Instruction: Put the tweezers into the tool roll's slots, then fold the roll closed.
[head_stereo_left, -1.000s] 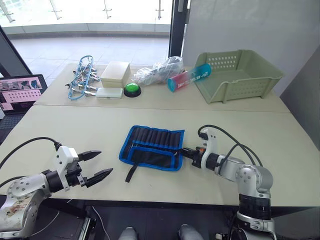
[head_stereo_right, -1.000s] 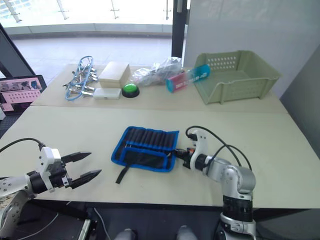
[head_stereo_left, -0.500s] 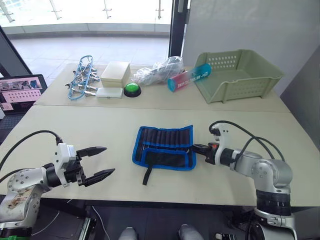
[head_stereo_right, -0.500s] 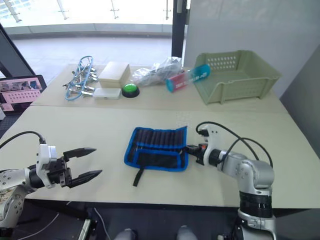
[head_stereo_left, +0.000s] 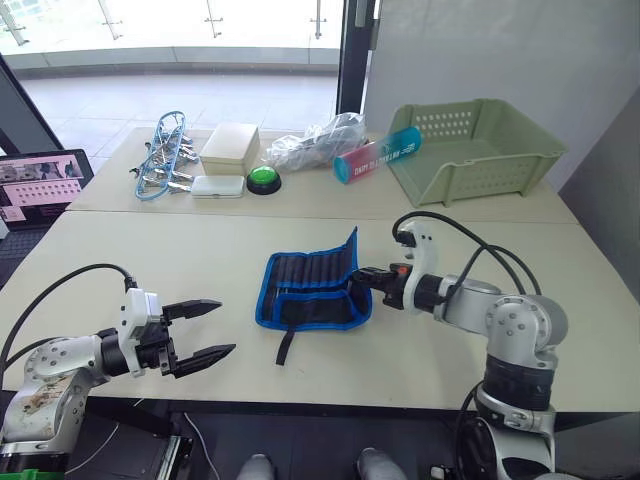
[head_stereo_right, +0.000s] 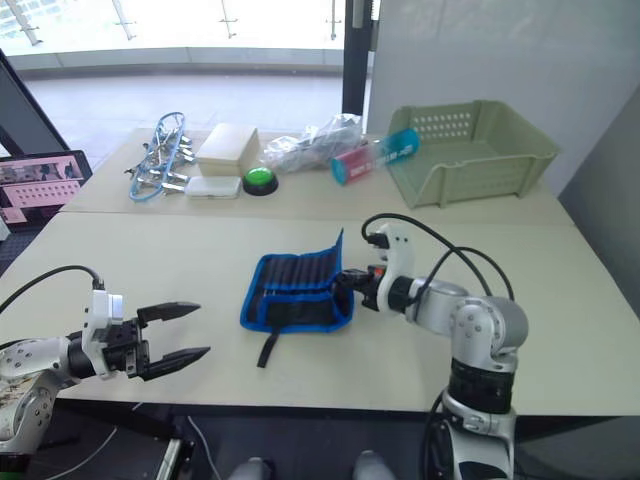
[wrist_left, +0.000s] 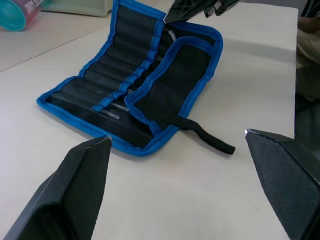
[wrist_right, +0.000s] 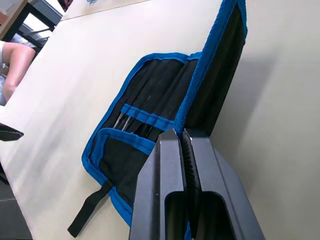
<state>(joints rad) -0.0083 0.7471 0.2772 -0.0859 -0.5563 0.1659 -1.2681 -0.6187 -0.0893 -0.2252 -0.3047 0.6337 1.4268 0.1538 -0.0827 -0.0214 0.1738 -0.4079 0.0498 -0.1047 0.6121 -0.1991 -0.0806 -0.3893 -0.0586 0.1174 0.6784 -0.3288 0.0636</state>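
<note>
The tweezers (wrist_left: 116, 106) already sit in the slots (wrist_left: 131, 82) of the roll (head_stereo_left: 312, 291), mid-table. The right gripper (head_stereo_left: 358, 279), clenched on its edge, lifts it; folding is unfinished. The left gripper (head_stereo_left: 205, 330) is released, apart.

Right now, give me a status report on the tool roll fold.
Right gripper shut on tool roll edge, that end lifted. Left gripper open, apart from roll. Tweezers sit in slots. Strap loose on table; nothing blocking.
</note>
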